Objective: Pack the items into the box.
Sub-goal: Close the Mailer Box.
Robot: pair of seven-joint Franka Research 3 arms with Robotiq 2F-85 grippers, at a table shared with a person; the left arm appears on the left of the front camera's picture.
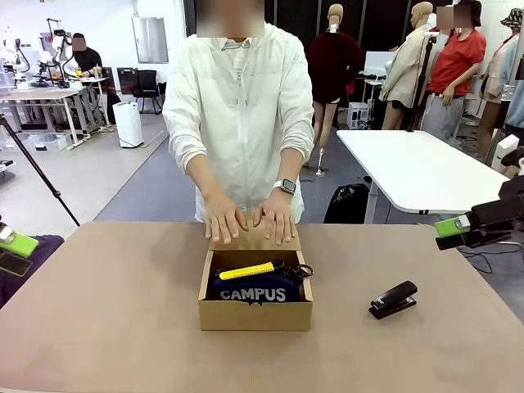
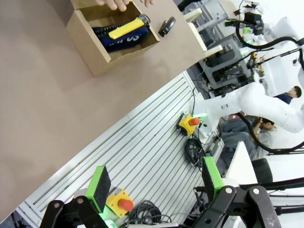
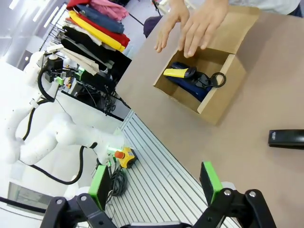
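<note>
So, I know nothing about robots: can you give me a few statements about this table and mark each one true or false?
1. The yellow tool lies on the navy pouch inside the box. True.
2. The black stapler is packed in the box as well. False: it sits on the table, apart from the box, on the robot's right.
3. The person's hands rest flat on the flap lid. True.
4. The right gripper holds the pouch. False: its jaws are open and hold nothing, well away from the box.
5. The box is shut. False: the flap is folded back and the contents show.
</note>
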